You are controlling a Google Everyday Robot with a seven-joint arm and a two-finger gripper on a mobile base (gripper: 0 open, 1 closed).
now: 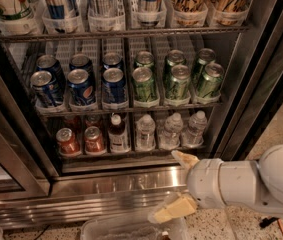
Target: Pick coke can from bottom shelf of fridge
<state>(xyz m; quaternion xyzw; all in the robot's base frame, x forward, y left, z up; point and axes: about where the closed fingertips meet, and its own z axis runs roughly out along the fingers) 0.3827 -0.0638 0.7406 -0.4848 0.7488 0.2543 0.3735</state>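
The fridge (106, 184) fills the view, door open. The white arm (246, 184) reaches in level from 4 o'clock, low before the steel base. On the bottom shelf (131, 154), the coke can (68, 142) stands at the far left, at 8 o'clock. The gripper (179, 185) is spread wide and empty, with the can at its 10 o'clock, well apart.

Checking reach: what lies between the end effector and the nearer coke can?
Camera view: the open end effector hangs low right; the steel sill lies between, and a dark bottle flanks the coke can.
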